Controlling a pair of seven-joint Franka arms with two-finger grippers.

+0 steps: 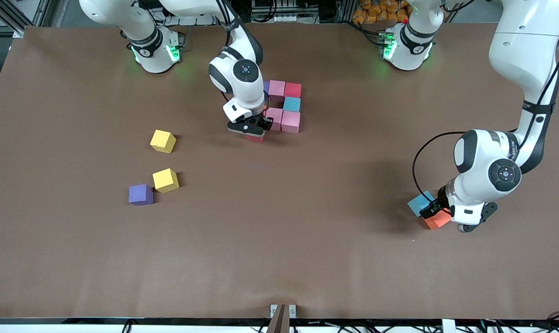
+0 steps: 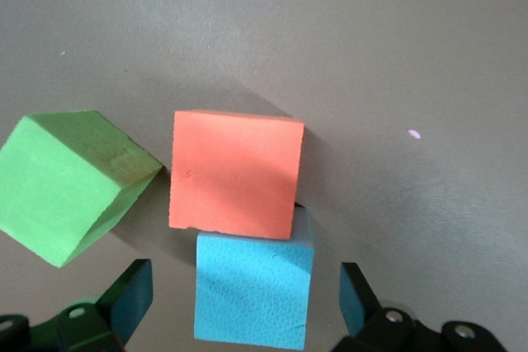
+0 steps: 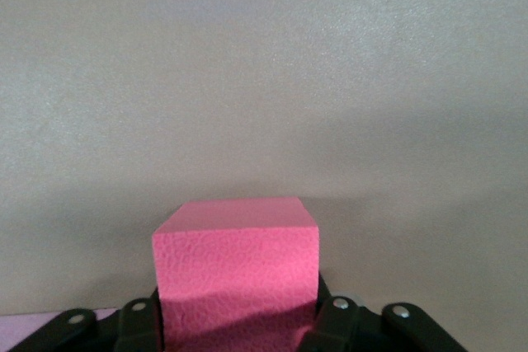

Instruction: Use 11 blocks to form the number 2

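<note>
- Right gripper: I see its fingers bracketing a red matte foam cube set at the partly built cluster of coloured cubes; grip or release, I cannot tell. Lifting askew could drag it out of line.
- Left gripper: jaws wide over a blue foam cube touching an orange foam cube. Closing could nudge the orange one.

The right gripper and its wrist cover part of the cluster of blocks in the front view: only a sliver of the purple block shows, and the red block under the fingers shows just its lower edge. In the right wrist view that red block is cut off by the picture's edge, and whether the fingers press it cannot be told. The left gripper hides part of the orange block and blue block. The green block is hidden in the front view and clipped in the left wrist view.
</note>
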